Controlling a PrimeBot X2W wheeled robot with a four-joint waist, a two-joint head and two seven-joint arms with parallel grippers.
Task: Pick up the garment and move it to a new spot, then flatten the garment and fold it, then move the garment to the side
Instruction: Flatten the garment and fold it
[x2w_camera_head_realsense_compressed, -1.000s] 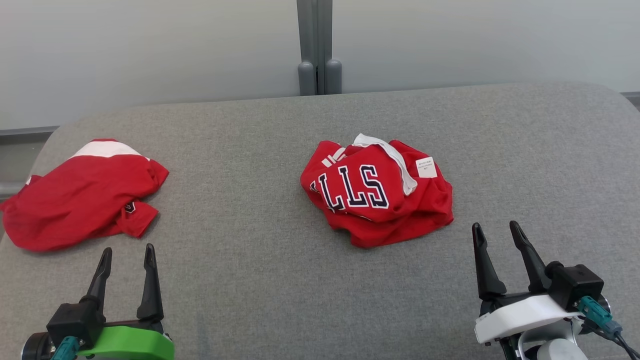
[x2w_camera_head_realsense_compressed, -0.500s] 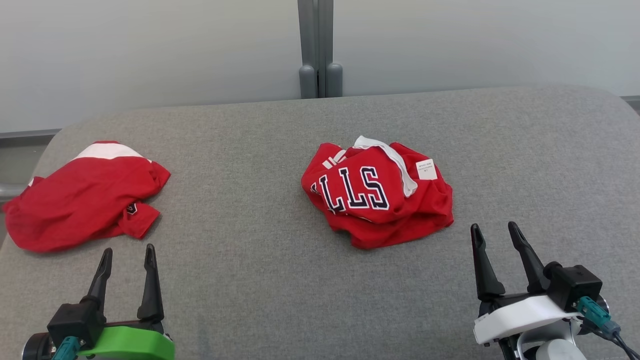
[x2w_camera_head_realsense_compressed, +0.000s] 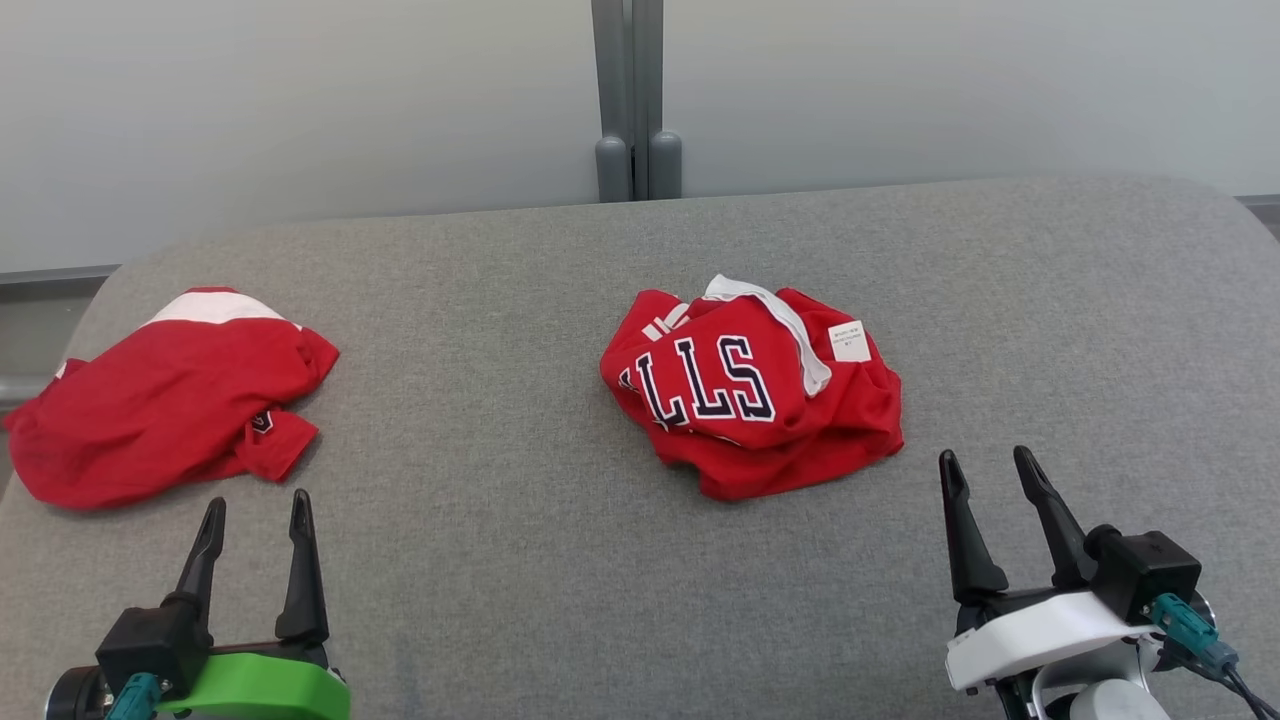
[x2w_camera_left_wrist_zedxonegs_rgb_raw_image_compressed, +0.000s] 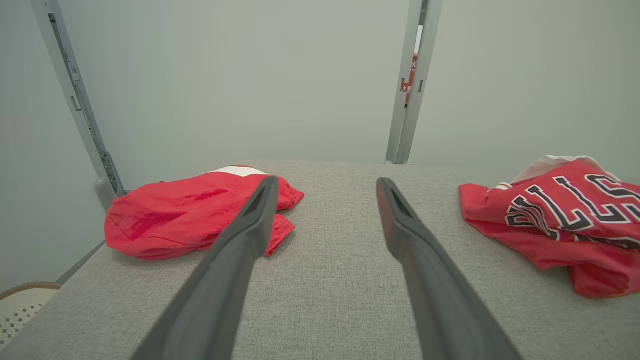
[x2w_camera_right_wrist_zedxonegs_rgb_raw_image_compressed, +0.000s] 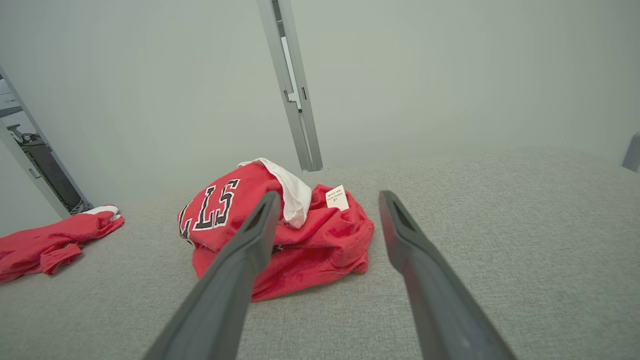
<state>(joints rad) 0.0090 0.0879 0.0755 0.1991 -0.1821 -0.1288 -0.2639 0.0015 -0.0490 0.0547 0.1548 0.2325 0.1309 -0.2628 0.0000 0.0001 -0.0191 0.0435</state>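
A crumpled red garment (x2w_camera_head_realsense_compressed: 755, 390) with navy-and-white letters, white trim and a small white tag lies bunched at the middle of the grey surface (x2w_camera_head_realsense_compressed: 520, 560); it also shows at the right of the left wrist view (x2w_camera_left_wrist_zedxonegs_rgb_raw_image_compressed: 560, 220) and ahead in the right wrist view (x2w_camera_right_wrist_zedxonegs_rgb_raw_image_compressed: 280, 230). My right gripper (x2w_camera_head_realsense_compressed: 988, 470) stands open just near and right of it, touching nothing. My left gripper (x2w_camera_head_realsense_compressed: 255, 510) is open at the lower left, empty. A second red garment (x2w_camera_head_realsense_compressed: 160, 400) with a white band lies crumpled at the far left, just beyond the left fingertips.
The grey padded surface ends at a rounded far edge against a pale wall with a grey vertical post (x2w_camera_head_realsense_compressed: 630, 110). The second red garment (x2w_camera_left_wrist_zedxonegs_rgb_raw_image_compressed: 190, 215) lies near the left edge. A pale woven basket (x2w_camera_left_wrist_zedxonegs_rgb_raw_image_compressed: 20, 305) sits below the surface's left side.
Only the whole head picture has drifted slightly downward, a camera shift. Both grippers stay open and the garments lie as before.
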